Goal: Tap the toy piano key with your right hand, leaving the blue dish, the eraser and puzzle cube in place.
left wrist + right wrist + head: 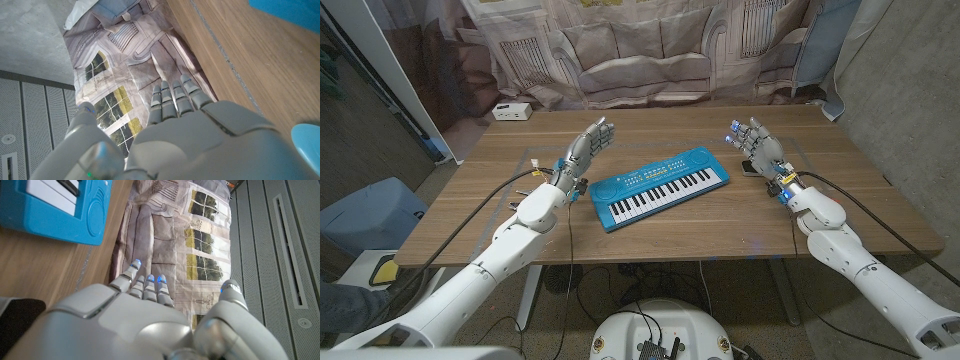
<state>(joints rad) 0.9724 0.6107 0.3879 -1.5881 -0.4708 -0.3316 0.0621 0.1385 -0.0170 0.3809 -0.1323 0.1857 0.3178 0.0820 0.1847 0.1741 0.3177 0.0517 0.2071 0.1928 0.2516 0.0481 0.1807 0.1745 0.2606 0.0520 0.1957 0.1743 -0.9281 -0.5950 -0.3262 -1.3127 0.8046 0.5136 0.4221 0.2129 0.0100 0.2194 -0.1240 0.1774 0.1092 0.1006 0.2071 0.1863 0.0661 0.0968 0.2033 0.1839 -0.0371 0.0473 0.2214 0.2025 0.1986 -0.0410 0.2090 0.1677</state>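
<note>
The blue toy piano (658,186) lies slantwise at the middle of the table, its white and black keys facing the near edge. Its blue end (60,210) shows beyond my right hand in the right wrist view. My right hand (756,143) is raised just right of the piano's far end, fingers spread and holding nothing. A small dark flat thing (750,168), perhaps the eraser, lies on the table right by it. My left hand (586,148) is raised left of the piano, fingers apart and empty. A pale blue rounded edge (307,145) shows beside that hand.
A small white box (510,111) sits at the table's far left corner. A printed cloth backdrop (650,50) hangs behind the table. A blue bin (365,212) stands on the floor to the left. Bare wood (860,195) lies right of the piano.
</note>
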